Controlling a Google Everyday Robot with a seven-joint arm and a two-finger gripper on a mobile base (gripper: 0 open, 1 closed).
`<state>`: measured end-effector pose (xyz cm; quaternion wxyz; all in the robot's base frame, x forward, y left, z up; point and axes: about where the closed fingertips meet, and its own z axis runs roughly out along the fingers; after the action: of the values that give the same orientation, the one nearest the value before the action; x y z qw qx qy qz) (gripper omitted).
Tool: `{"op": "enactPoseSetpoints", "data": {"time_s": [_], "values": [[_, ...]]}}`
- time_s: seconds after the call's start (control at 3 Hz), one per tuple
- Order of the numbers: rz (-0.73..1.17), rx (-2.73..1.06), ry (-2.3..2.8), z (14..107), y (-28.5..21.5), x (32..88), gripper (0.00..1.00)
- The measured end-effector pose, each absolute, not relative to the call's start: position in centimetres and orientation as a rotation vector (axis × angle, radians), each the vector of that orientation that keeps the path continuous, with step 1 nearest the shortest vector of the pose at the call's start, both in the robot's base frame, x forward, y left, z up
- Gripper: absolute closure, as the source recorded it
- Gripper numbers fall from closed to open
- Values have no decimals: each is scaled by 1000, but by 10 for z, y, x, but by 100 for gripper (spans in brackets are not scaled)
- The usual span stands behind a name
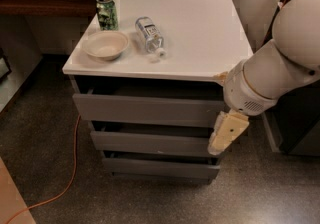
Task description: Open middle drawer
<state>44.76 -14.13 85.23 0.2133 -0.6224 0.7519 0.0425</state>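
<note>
The middle drawer (150,143) is the mid-width flat grey front in the white-topped cabinet (200,43), between a wider top front (145,110) and a narrower bottom front (160,167). It looks pushed in, with a dark gap above it. My gripper (217,147) is cream-coloured and hangs from the big white arm (280,63). It points down at the right end of the middle drawer front, overlapping its right edge. Whether it touches the front cannot be told.
On the cabinet top stand a green can (107,13), a cream bowl (106,44) and a clear bottle lying on its side (150,35). An orange cable (70,178) runs over the speckled floor at the left. A dark wooden shelf (45,0) is behind on the left.
</note>
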Motion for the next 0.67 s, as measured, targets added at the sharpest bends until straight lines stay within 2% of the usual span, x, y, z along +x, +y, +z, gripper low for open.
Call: {"op": "enactPoseSetpoints", "data": {"time_s": [0.67], "values": [[136,-1673,1961,801,-108,487,0]]}}
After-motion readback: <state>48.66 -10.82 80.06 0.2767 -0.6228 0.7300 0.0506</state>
